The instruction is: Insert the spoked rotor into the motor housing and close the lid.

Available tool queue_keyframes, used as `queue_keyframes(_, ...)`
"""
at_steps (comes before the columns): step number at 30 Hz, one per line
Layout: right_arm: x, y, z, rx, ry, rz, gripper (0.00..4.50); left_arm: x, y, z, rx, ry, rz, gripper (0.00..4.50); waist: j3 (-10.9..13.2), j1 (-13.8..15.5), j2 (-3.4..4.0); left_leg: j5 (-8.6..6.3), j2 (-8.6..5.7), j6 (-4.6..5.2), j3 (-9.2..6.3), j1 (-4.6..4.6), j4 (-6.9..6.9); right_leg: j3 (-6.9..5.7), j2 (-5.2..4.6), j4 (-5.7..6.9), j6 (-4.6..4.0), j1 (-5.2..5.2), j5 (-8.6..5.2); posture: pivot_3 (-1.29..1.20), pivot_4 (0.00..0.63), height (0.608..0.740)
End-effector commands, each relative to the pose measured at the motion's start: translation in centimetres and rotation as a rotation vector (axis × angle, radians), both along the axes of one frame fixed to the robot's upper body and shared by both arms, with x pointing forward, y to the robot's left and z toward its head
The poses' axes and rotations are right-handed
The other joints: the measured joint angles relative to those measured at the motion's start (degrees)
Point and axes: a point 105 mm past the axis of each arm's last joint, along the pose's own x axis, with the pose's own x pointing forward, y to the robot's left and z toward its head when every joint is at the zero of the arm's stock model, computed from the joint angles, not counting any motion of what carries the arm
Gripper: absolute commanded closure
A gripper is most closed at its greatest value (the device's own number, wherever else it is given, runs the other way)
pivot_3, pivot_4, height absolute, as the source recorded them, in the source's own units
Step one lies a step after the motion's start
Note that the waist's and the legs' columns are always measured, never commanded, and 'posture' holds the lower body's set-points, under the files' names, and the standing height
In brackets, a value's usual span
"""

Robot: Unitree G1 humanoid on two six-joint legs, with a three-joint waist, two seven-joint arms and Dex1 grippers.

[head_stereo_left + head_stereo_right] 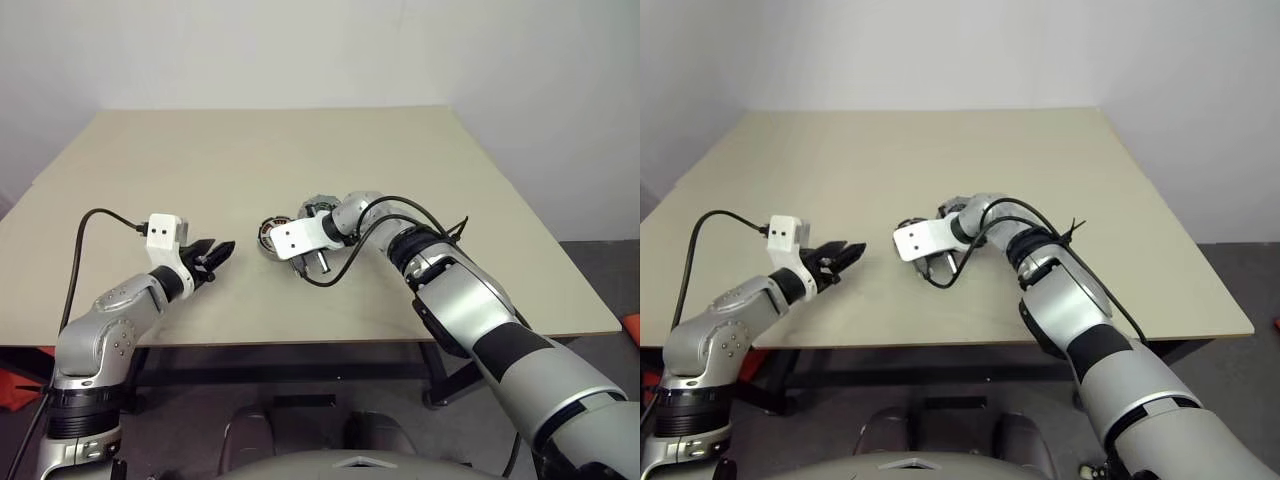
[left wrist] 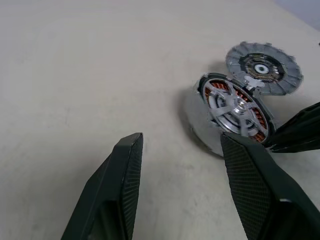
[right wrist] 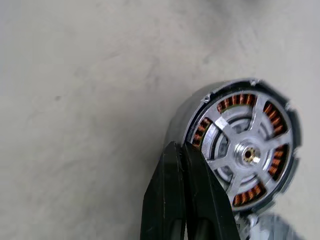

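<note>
The motor housing (image 2: 235, 107) stands tilted on the table, its copper windings facing my left gripper. A spoked wheel with a central hub, the spoked rotor (image 3: 247, 152), sits inside it over the windings. The lid (image 2: 264, 67), a grey disc, lies open just behind the housing and touches its rim. My right gripper (image 3: 180, 147) is shut, empty, its tips against the housing's side wall. My left gripper (image 2: 182, 139) hovers open to the left of the housing (image 1: 270, 237), a short way off, with nothing between its fingers.
The parts sit near the middle of a beige table (image 1: 300, 150). Black cables loop off both wrists, one hanging just in front of the housing (image 1: 330, 278). The table's front edge (image 1: 300, 340) runs close below the grippers.
</note>
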Motion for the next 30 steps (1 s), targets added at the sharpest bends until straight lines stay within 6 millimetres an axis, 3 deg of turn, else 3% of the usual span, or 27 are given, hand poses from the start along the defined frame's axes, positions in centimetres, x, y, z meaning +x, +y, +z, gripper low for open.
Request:
queue_keyframes(1,0.0,-1.0,0.1,-0.016,0.001,0.011,4.48,0.1,-0.1,0.9,0.008,-0.047,0.002,1.90,0.00,-0.03,0.00,0.00,0.01,0.00,0.00,0.00,0.00,0.00,0.01,0.00,0.00,0.00,0.00,0.00,0.000,0.740)
queue_keyframes(11,-2.5,-2.2,-1.3,-0.056,0.155,0.092,4.48,0.0,-0.1,0.6,0.008,-0.042,0.007,1.90,-0.02,0.07,-0.03,-0.08,-0.02,0.13,0.00,-0.10,0.00,-0.01,0.00,-0.14,-0.01,0.01,-0.01,0.00,0.000,0.740)
queue_keyframes(17,-3.8,-0.9,-1.0,0.003,0.234,0.089,4.48,0.0,-0.1,0.3,0.008,-0.033,0.007,1.90,-0.02,-0.09,-0.04,-0.09,0.01,0.15,0.01,-0.07,0.00,-0.01,0.02,-0.16,-0.01,0.02,-0.02,0.00,0.000,0.740)
queue_keyframes(30,-3.0,0.5,-0.6,0.058,0.217,0.001,4.48,-0.5,-0.8,-0.2,0.001,-0.020,0.003,1.90,-0.02,-0.53,-0.04,0.01,0.17,-0.02,0.00,0.26,-0.03,0.00,0.13,0.00,0.28,0.09,-0.19,0.00,0.000,0.740)
